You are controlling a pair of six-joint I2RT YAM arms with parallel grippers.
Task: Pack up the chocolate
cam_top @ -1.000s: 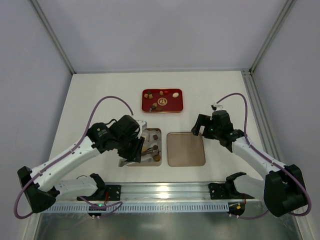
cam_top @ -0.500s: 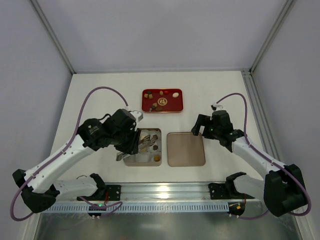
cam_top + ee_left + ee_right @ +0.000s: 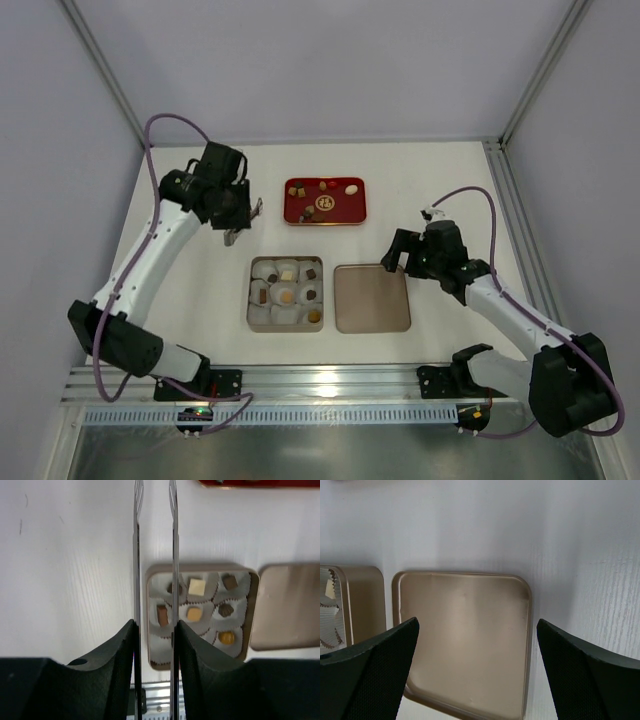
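While gripping tweezers (image 3: 173,555), left gripper (image 3: 155,625) reaches far.

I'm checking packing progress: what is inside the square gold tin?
Nine white crinkled paper cups fill the square gold tin. Seven hold small chocolates; the near-left and near-middle cups look empty. The cups cover the tin's floor.

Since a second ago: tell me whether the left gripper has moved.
Yes. The left gripper, holding tongs, went from over the tin to the far left, level with the red tray.
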